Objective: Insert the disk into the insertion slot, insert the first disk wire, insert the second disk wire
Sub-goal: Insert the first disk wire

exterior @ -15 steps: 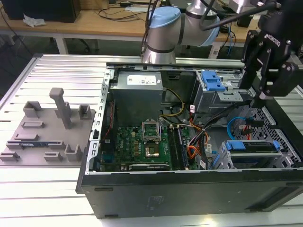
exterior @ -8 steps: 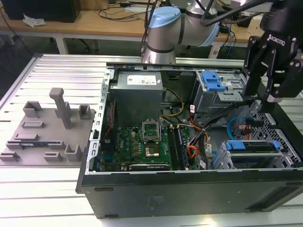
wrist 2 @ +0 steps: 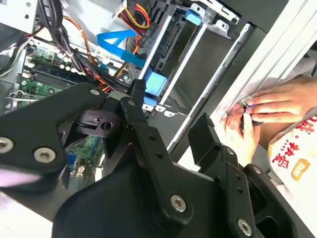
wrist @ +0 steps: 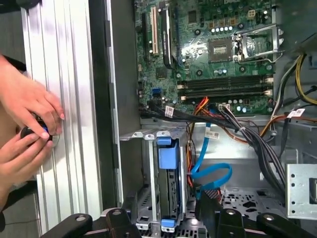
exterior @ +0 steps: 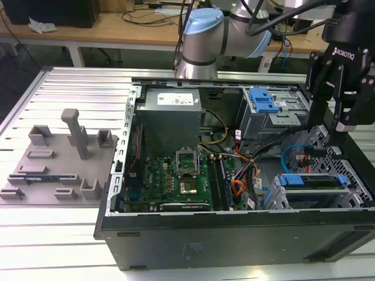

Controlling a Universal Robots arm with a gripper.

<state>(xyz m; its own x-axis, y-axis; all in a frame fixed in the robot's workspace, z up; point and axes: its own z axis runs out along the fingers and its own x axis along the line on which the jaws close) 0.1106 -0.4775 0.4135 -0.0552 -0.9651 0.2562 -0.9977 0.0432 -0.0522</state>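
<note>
The disk (wrist: 167,186), in its blue-ended carrier, sits inside the insertion slot (wrist: 147,171), a grey perforated cage at the case's corner. In the exterior view the disk (exterior: 310,181) lies low on the right. My gripper (wrist: 168,206) hangs just above it, open, with nothing between its black fingers (wrist 2: 137,91). In the exterior view the gripper (exterior: 326,132) stands over the cage's far side. The second disk wire (wrist: 212,171), light blue and flat, loops beside the disk and ends near a dark connector. The first disk wire (wrist: 190,161), orange and red, runs down alongside the disk; its end is hidden.
A person's hands (wrist: 27,131) hold a small dark object on the ribbed aluminium table (wrist: 69,99) just outside the case wall. The motherboard (exterior: 176,175), the power supply (exterior: 170,114) and a taller bay with a blue latch (exterior: 263,100) fill the case. Grey fixtures (exterior: 55,161) stand on the exterior view's left.
</note>
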